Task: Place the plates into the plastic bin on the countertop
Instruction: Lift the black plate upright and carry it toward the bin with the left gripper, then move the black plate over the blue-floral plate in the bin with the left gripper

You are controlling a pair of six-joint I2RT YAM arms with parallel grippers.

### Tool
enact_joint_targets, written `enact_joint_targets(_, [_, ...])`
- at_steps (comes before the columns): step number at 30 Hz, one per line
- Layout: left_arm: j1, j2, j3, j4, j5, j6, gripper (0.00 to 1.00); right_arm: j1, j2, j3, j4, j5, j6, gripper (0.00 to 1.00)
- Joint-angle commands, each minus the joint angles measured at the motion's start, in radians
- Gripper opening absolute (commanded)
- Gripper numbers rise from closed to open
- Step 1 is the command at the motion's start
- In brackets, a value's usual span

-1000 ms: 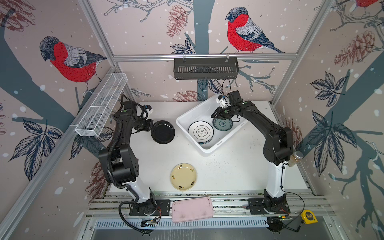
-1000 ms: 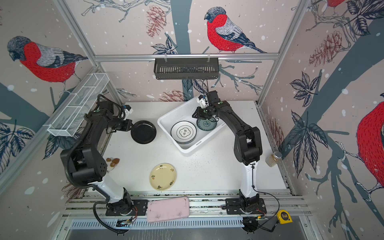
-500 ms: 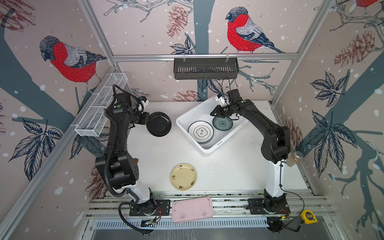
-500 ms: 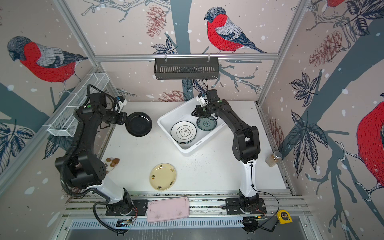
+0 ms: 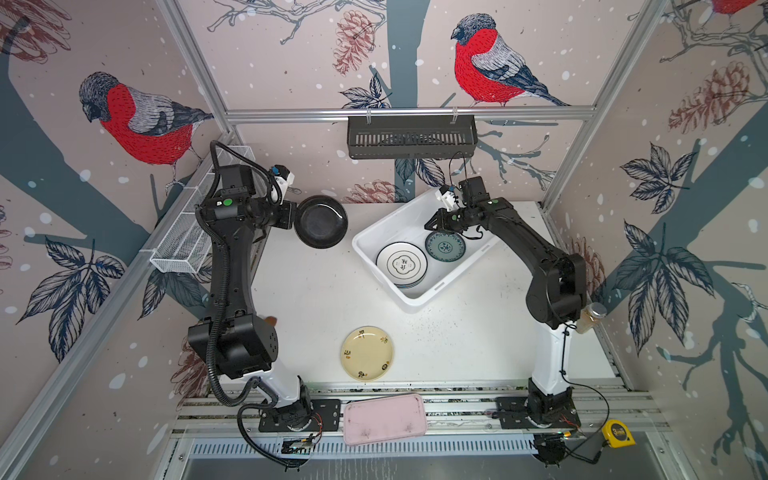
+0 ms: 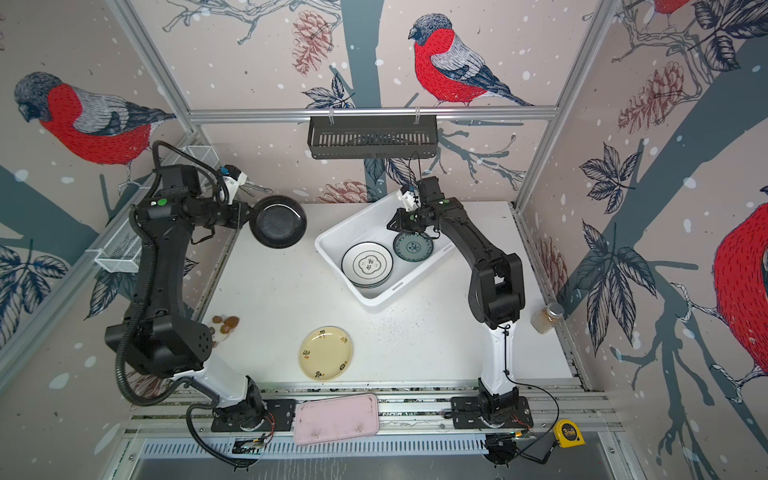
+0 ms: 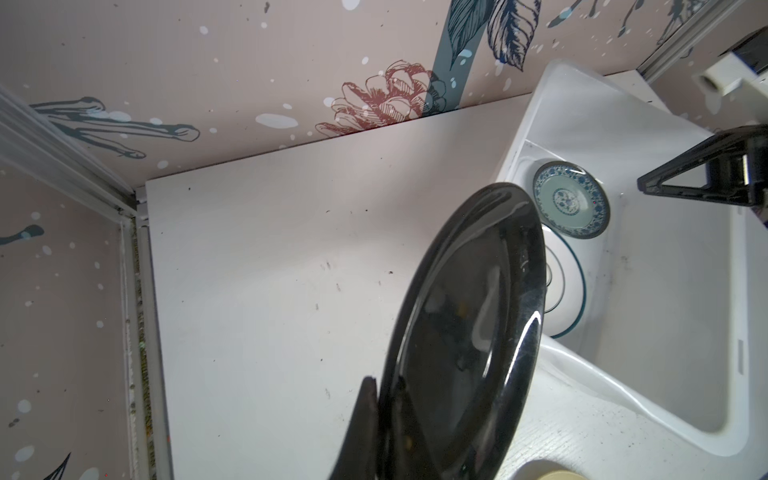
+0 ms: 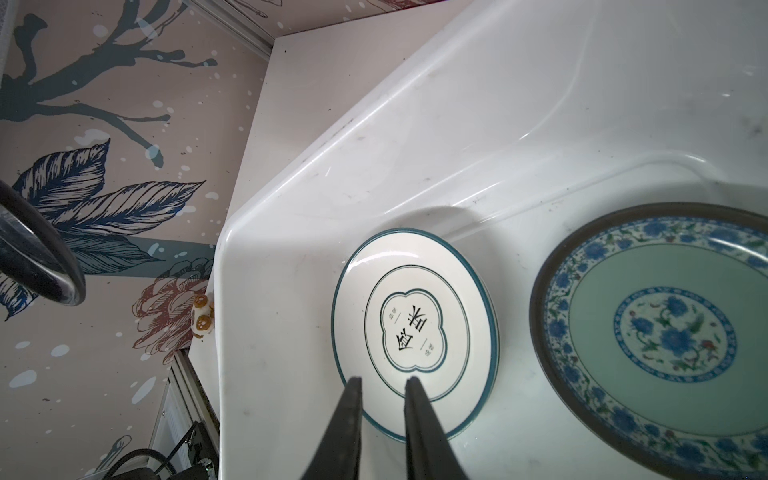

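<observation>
While two plates are outside it, the job is only part done, and everything is placed here relative to the bin [image 5: 376, 274], which sits askew toward the back of the surface [image 5: 316, 299]. The black plate [image 5: 321, 222] hangs in the air just outside the bin's rim on the left arm's side. It is tilted up on edge and not yet over the opening. The yellow plate [image 5: 367, 353] lies flat on the surface, well apart from the bin, toward the arm bases. Inside the bin a white stack [image 5: 402, 264] fills the nearer end, and the teal plate [image 5: 444, 246] lies just beside it, deeper in. The left pincer [image 7: 383, 399] is clamped on the black plate's rim alone. The right pincer [image 8: 383, 382] hovers empty over the bin's inside, above the stack's edge, with its jaws a little apart. I judge the main risk to be that rim-only hold: the plate is glossy and hangs far out from the jaws, so it could swing or slip during the carry. If it is lowered too soon, it could clip the bin's wall. A release from height could make it strike the stack or the teal plate. The right arm over the opening could also be hit by the incoming plate.
</observation>
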Motion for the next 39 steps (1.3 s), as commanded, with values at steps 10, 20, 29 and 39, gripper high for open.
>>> enact_joint_targets(10, [-0.216,0.180,0.225,0.020,0.073,-0.042,0.00,-0.077,-0.144,-0.120,0.072,0.011,0.057,0.22])
enact_joint_targets(20, [-0.410,0.301,0.287,0.119,0.075,-0.070,0.00,-0.118,-0.288,-0.243,0.059,0.058,0.066,0.22])
enact_joint_targets(29, [-0.513,0.402,0.260,0.268,0.040,-0.228,0.00,-0.176,-0.413,-0.352,0.076,0.066,0.093,0.22])
enact_joint_targets(39, [-0.574,0.495,0.224,0.471,-0.084,-0.410,0.00,-0.206,-0.530,-0.425,0.035,0.088,0.094,0.22])
